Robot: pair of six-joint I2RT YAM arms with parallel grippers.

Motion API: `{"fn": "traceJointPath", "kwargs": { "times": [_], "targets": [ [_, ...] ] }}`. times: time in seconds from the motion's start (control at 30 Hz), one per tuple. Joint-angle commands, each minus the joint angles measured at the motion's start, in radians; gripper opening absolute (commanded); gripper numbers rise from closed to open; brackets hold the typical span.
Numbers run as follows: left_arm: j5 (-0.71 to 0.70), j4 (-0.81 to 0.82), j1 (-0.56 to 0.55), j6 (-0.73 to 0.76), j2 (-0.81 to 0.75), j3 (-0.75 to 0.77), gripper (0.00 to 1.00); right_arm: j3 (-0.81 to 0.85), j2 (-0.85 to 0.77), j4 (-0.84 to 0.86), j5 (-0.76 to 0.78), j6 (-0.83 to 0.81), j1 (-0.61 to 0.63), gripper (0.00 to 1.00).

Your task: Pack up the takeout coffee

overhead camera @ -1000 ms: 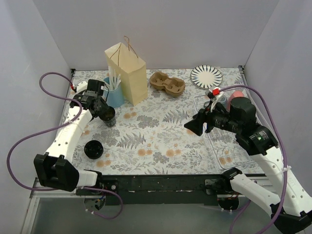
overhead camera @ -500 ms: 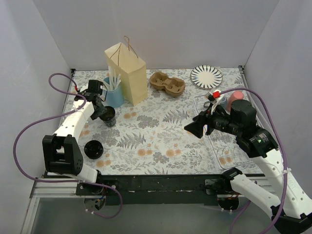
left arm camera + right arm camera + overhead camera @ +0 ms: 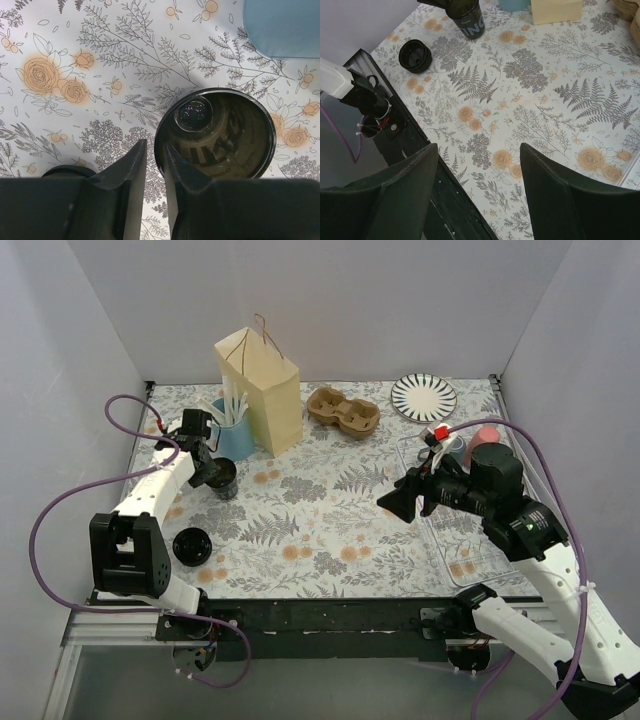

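Observation:
The takeout coffee [image 3: 225, 478] is a small dark cup standing upright and uncovered on the floral table, left of the middle. It also shows in the left wrist view [image 3: 220, 135] and the right wrist view [image 3: 467, 17]. My left gripper [image 3: 208, 468] is at its rim. In the left wrist view the left gripper [image 3: 154, 147] has one finger inside the cup and one outside, drawn close on the wall. My right gripper [image 3: 395, 502] hangs wide open and empty over the table's right middle, as the right wrist view [image 3: 479, 150] shows. The tan paper bag [image 3: 262, 390] stands upright behind the cup.
A blue cup of white utensils [image 3: 238, 437] stands just behind the coffee. A round black lid [image 3: 191, 545] lies near the front left. A brown cup carrier [image 3: 343, 410] and a striped plate [image 3: 423, 397] sit at the back. A clear tray [image 3: 455, 560] lies at the right.
My left gripper has come down to the cup's rim. The cup has not moved. The right arm barely moved.

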Motion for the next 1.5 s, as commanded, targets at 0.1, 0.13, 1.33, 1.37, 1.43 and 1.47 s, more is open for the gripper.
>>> {"fn": "traceJointPath", "kwargs": {
  "times": [0.1, 0.13, 1.33, 1.37, 1.43, 1.47],
  "targets": [
    [0.001, 0.022, 0.007, 0.016, 0.003, 0.003, 0.15, 0.016, 0.005, 0.025, -0.011, 0.0, 0.003, 0.74],
    [0.004, 0.02, 0.007, 0.016, 0.006, 0.006, 0.14, 0.015, 0.007, 0.029, -0.012, 0.002, 0.003, 0.74],
    [0.036, 0.003, 0.007, 0.056, -0.009, 0.047, 0.0, 0.006, 0.019, 0.013, -0.008, 0.014, 0.003, 0.75],
    [0.039, 0.005, 0.007, 0.057, -0.006, 0.049, 0.03, 0.007, 0.019, 0.011, -0.006, 0.012, 0.003, 0.75],
    [0.042, 0.0, 0.007, 0.057, 0.0, 0.055, 0.13, 0.007, 0.019, 0.01, -0.005, 0.014, 0.003, 0.75],
    [0.044, -0.001, 0.007, 0.062, 0.003, 0.061, 0.13, 0.007, 0.017, 0.011, -0.005, 0.014, 0.003, 0.75]
  ]
}}
